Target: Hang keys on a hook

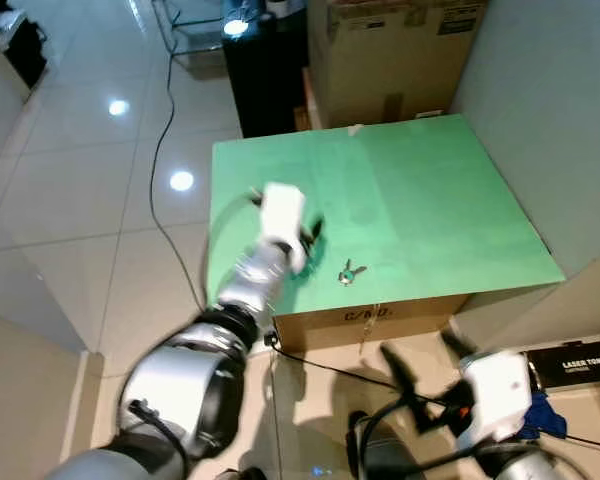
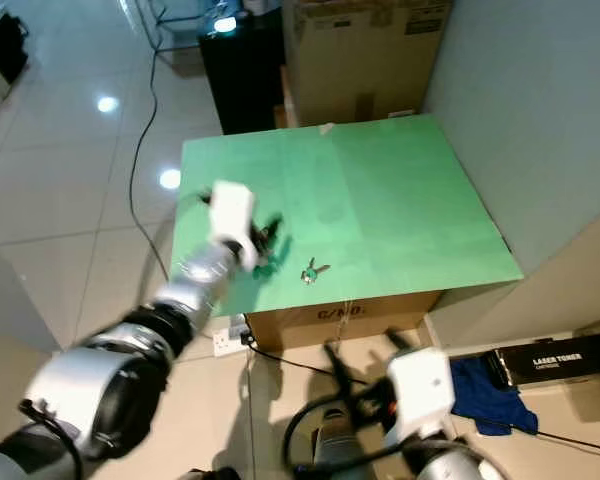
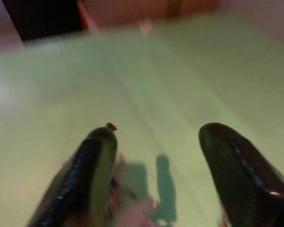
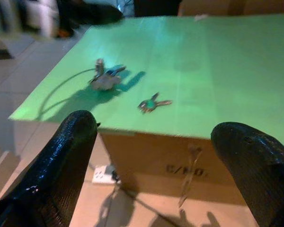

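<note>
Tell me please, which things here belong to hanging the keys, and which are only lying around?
For the job:
- keys, on the green board near its front edge
- left gripper, open, beside the keys

Lying about:
- cardboard box behind
- black cable on the floor
- blue cloth

No hook can be made out.

You see shiny metal keys (image 1: 351, 271) on a smooth, matt green sheet (image 1: 430, 190). It lies on a brown cardboard box (image 1: 380, 320). The floor tiles (image 1: 90, 190) are glossy.

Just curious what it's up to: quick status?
Left gripper open, over the green board. Right gripper open, raised in front of the box. Keys lie untouched near the board's front edge.
</note>
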